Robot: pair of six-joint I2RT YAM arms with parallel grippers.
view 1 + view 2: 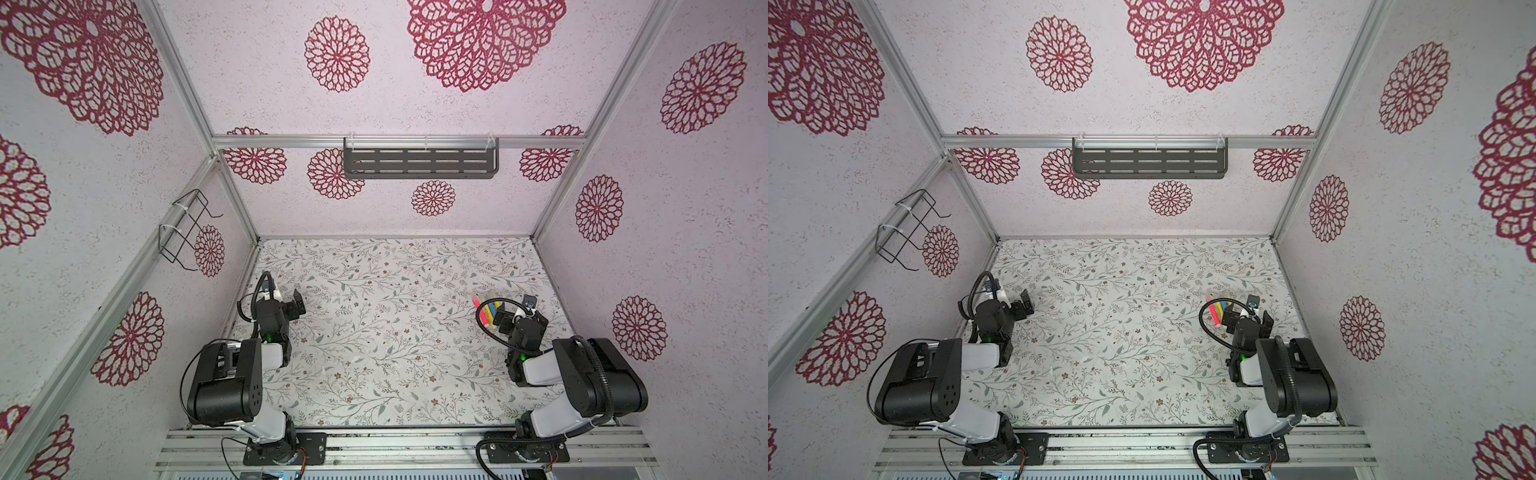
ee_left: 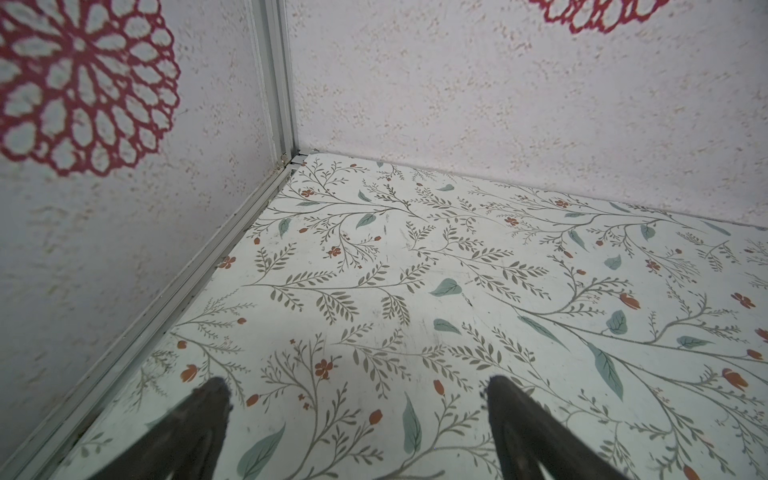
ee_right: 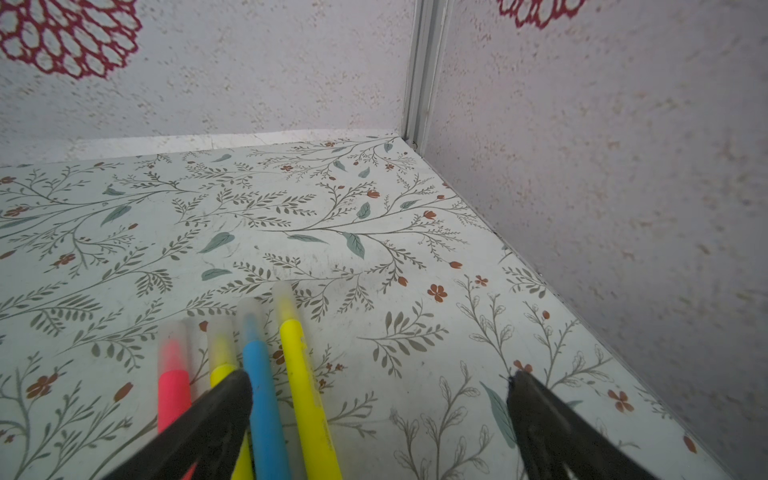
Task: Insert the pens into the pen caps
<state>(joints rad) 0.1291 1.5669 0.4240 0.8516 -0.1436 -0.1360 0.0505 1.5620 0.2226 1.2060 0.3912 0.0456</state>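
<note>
With jaws spread and empty, the right gripper [image 3: 379,377] is stationed just beside the parallel-laid pens [image 3: 261,370], presumably for pickup, the left gripper [image 2: 354,383] well apart from them.

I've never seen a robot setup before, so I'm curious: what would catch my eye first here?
Probably the big red flower prints on the walls all round. Then two black-and-white arms, the left arm and the right arm, at the near edge. Last, the bright pens, pink, yellow and blue, side by side on the leafy mat by the open right gripper.
</note>
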